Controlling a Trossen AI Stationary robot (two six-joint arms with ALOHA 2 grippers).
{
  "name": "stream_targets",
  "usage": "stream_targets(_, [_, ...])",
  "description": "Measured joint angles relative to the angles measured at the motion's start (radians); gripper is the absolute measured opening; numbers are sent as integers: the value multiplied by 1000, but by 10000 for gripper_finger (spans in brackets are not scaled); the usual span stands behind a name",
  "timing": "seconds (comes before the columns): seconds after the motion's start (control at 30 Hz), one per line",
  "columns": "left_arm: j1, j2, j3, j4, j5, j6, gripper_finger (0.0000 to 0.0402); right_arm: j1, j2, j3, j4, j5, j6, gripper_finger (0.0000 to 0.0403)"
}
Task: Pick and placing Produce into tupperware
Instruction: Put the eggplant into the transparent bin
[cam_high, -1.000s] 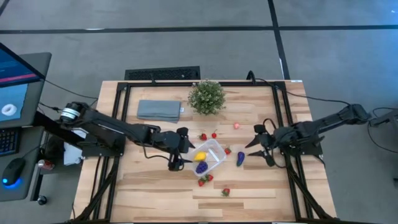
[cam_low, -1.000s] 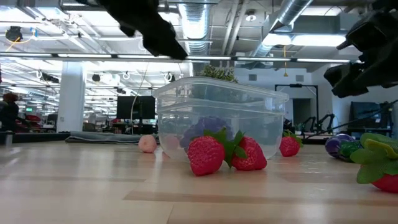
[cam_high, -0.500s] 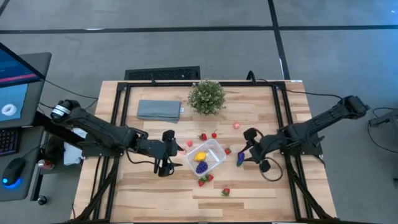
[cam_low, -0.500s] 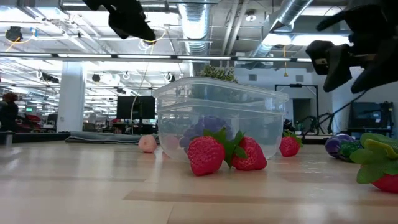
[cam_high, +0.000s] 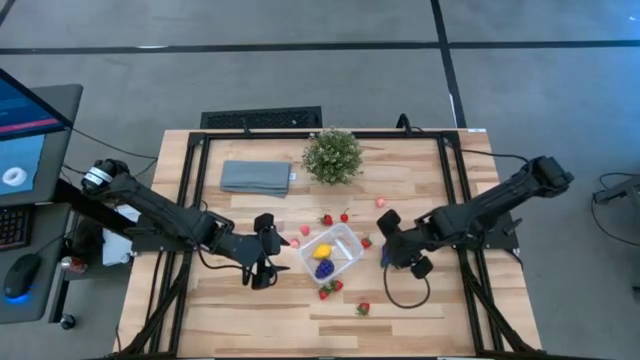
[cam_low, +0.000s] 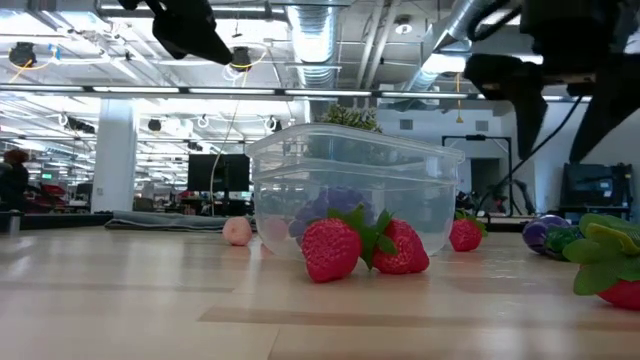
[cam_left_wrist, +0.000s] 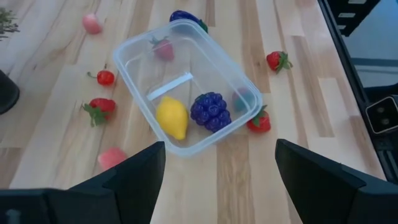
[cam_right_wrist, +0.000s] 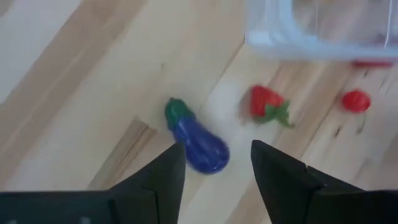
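My right gripper (cam_right_wrist: 214, 163) fingers spread above purple eggplant (cam_right_wrist: 198, 141); best to straddle its middle squarely, then pinch; left gripper (cam_left_wrist: 214, 163) spread, idle by tupperware (cam_left_wrist: 186, 87).

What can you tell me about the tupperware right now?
The tupperware is a clear, whitish plastic box with rounded corners, lidless, upright and skewed on the table. Inside lie a yellow lemon and purple grapes. Two strawberries sit against its near wall. Neither gripper touches it.
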Motion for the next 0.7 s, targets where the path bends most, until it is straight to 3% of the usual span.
stream_targets(0.27, [-33, 0, -2, -44, -38, -48, 294, 36, 92, 39, -38, 27, -189, 258])
stream_targets(0.7, [-90, 0, -3, -88, -115, -88, 294, 40, 163, 39, -15, 58, -279, 261])
